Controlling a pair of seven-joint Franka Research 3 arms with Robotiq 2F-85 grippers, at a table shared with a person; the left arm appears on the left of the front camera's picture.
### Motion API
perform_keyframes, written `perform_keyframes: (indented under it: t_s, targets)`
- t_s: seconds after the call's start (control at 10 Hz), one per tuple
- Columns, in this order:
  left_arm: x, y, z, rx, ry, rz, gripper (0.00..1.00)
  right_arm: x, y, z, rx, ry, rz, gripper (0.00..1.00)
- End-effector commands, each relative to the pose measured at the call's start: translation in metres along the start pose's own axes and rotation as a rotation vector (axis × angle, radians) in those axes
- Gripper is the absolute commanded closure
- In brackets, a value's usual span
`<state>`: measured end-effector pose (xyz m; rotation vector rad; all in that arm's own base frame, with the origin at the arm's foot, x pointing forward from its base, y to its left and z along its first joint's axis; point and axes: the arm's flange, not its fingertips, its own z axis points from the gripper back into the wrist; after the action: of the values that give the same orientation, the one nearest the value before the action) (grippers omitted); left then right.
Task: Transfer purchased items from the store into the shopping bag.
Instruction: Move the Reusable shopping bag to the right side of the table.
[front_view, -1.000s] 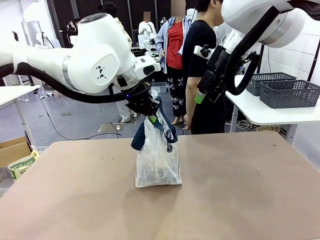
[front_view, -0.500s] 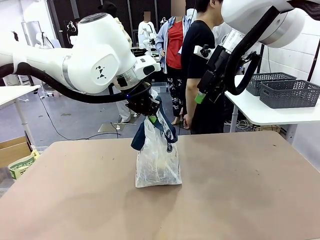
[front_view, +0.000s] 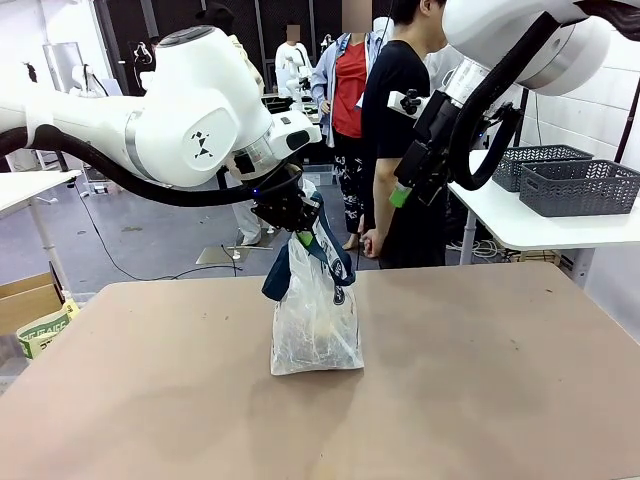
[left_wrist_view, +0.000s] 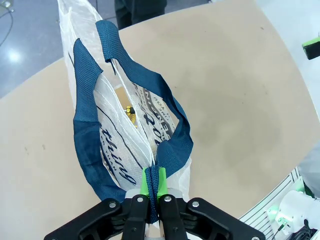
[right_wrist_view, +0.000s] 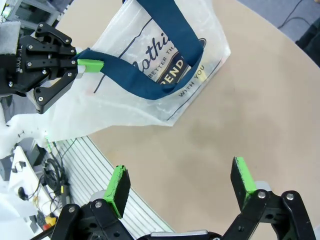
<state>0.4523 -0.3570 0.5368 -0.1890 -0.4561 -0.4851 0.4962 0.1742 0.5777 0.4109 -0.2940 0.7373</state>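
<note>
At left, the robot's left end effector (front_view: 303, 236), pads pinched together on a navy blue strap handle (left_wrist_view: 170, 152), holds up the translucent whitish plastic shopping bag (front_view: 315, 325), whose base rests mid-table on the tan table (front_view: 480, 380). Thin, floppy film w/ a light load, by the look of it: the bag would likely sag if let go, so the woven straps look the safest grip, not the slippery walls. Small yellow pieces (left_wrist_view: 131, 113) show inside. At right, the right end effector (right_wrist_view: 182, 185) hangs above the table, pads wide apart, holding nothing.
</note>
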Motion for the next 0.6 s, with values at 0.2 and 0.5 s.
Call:
perform_keyframes:
  t_s: [0.2,0.5]
  targets:
    - [0.0,0.0,0.001,0.004,-0.004,0.006,1.0,-0.009,-0.009,0.006,-0.04,-0.075,0.133,0.0]
    - [0.0,0.007,0.007,0.016,0.002,0.0,1.0,-0.006,-0.007,0.004,-0.059,-0.103,0.223,0.0]
